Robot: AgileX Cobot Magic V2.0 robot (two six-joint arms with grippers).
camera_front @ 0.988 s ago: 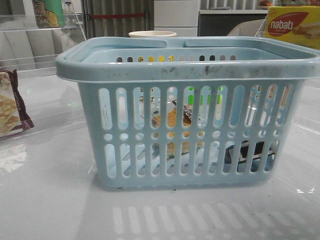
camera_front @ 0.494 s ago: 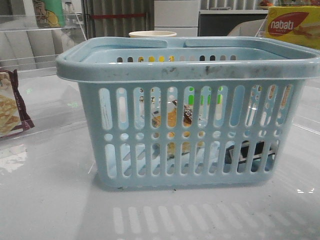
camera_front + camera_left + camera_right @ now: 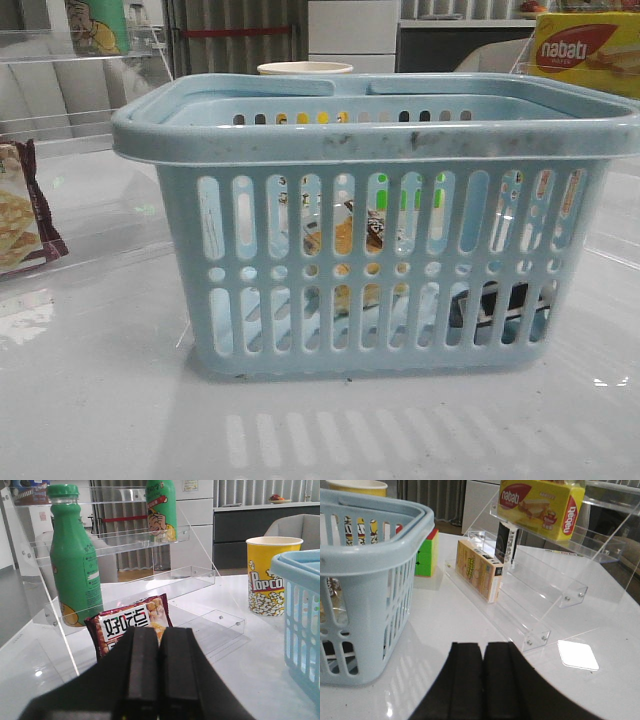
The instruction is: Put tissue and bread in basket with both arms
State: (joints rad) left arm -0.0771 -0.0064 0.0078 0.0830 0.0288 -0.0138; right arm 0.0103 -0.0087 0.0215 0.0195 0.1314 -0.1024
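One glossy white table bears basket.

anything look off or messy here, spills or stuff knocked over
Nothing spilled or knocked over. The only blemish is dark scuffing along the front rim of the basket. Through the slots, the bread and tissue sit inside it. The left gripper and right gripper are clear of the basket, jaws shut and empty.

Light-blue slotted basket; golden-yellow bread inside.
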